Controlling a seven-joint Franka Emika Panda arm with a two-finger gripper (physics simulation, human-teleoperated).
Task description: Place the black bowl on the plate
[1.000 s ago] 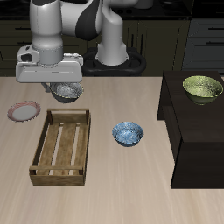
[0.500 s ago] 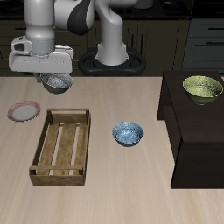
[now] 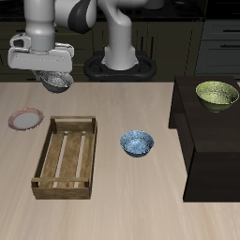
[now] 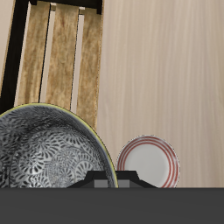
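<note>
My gripper is shut on the rim of the black bowl and holds it in the air, well above the table, behind the wooden tray. In the wrist view the bowl's grey-white speckled inside shows close up. The plate, pink-red rimmed with a pale centre, lies flat on the table nearer the front than the bowl and off to its side. In the wrist view the plate shows beside the bowl, far below it.
A wooden slatted tray lies beside the plate, also seen in the wrist view. A blue patterned bowl sits mid-table. A yellow-green bowl rests on a dark cabinet.
My gripper has carried the black bowl higher and sideways towards the plate's side of the table over the last second. Nothing else has moved.
</note>
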